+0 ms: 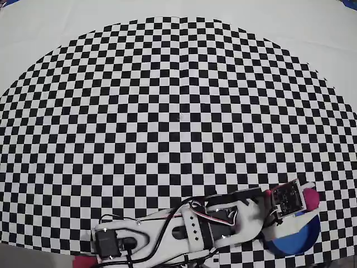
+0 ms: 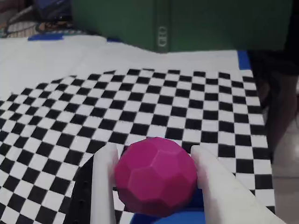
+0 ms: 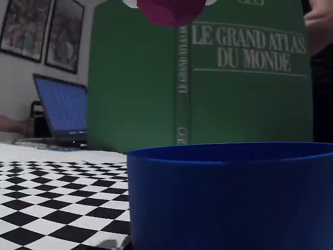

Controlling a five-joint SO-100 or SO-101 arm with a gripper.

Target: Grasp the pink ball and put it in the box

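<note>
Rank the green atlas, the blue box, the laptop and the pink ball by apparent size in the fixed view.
1. Green atlas
2. Blue box, inflated by nearness to the camera
3. Laptop
4. Pink ball, though cropped by the top edge, so unsure against the laptop.

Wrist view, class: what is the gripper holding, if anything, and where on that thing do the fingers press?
The gripper holds the pink ball, one white finger pressing each opposite side around its widest part, above the blue box.

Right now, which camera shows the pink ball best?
The wrist view: the pink ball fills the lower middle, held between the gripper fingers, over the blue box. The overhead view shows only a sliver beside the gripper, and the fixed view only its underside at the top edge.
</note>
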